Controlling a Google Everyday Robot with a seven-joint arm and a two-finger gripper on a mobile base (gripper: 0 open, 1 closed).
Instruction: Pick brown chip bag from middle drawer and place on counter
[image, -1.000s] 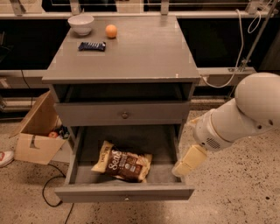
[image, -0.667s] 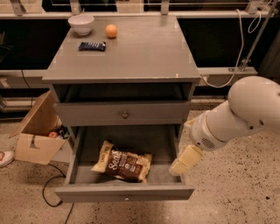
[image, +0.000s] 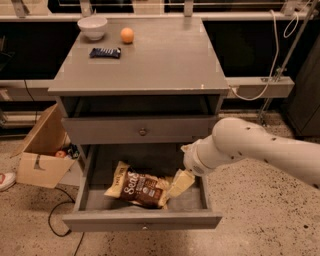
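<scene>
A cardboard box (image: 40, 155) sits on the floor at far left. Near the back left corner of the grey counter (image: 160, 65) are a white bowl (image: 92, 26), a dark blue candy bar (image: 105, 52) and an orange (image: 127, 35). Below the counter's front edge, the middle drawer (image: 142, 220) stands pulled out. The brown chip bag (image: 139, 184) lies flat inside it, left of centre. The cream gripper (image: 180, 184) reaches into the drawer at the bag's right end; it is open. The white arm (image: 260, 147) enters from the right.

End effector (image: 180, 184) inside middle drawer (image: 142, 221) — open above, brown chip bag (image: 137, 184) alongside.
</scene>
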